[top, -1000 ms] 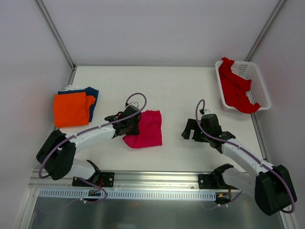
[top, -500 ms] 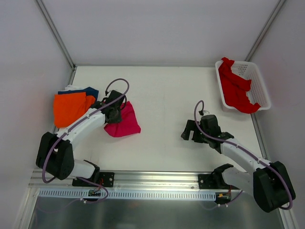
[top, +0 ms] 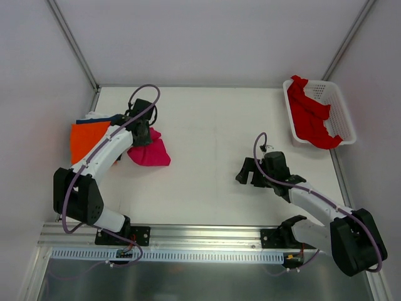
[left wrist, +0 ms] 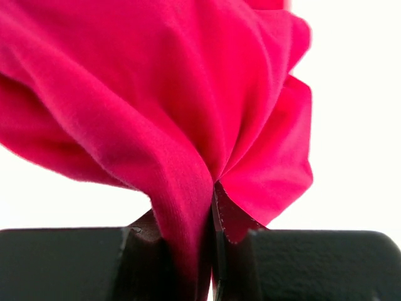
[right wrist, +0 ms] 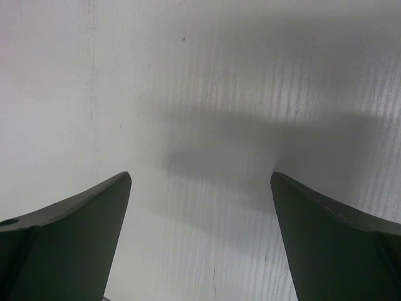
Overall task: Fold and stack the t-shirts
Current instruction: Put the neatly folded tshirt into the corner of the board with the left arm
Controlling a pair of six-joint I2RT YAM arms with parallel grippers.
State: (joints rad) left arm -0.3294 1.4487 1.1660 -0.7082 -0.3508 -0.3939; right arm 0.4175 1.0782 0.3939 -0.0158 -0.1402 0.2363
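While right hand (right wrist: 200, 213) gapes, left hand (left wrist: 208, 257) pinches magenta shirt (left wrist: 156, 94).

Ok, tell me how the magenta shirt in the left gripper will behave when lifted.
Probably floppy: the magenta shirt bunches into deep folds where the left gripper pinches it, so it should sag. Likely light: a narrow pinch seems enough to hold it. Its shape may well slump.
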